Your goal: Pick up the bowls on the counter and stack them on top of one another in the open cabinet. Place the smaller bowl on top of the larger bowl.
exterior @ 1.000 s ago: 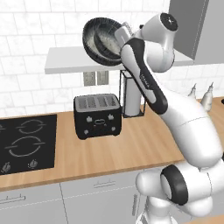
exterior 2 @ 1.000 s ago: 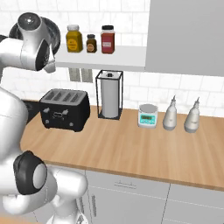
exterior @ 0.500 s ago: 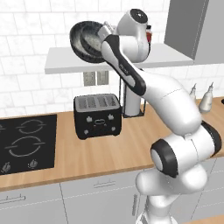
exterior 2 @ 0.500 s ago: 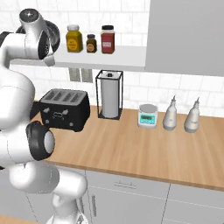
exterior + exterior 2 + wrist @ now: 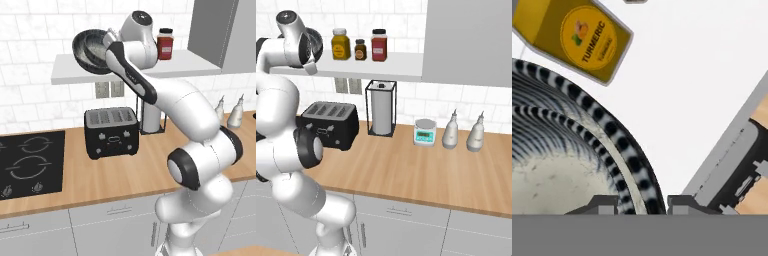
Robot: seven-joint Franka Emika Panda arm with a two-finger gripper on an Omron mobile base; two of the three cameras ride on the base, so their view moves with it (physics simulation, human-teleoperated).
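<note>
Swung leftward, claw (image 5: 643, 204) pinches larger bowl (image 5: 92, 50) beside turmeric jar (image 5: 574, 37).

— Dark grey larger bowl (image 5: 92, 51), rough-walled, upper left of the left base view, tipped so its mouth faces outward, over the left end of the open cabinet (image 5: 200, 65).

— And within it?

— In the hand view, a second ribbed rim inside the first: smaller bowl (image 5: 547, 165) nested, pale speckled inside. Counter (image 5: 406, 165) low across the frame, light-brown wood.
</note>
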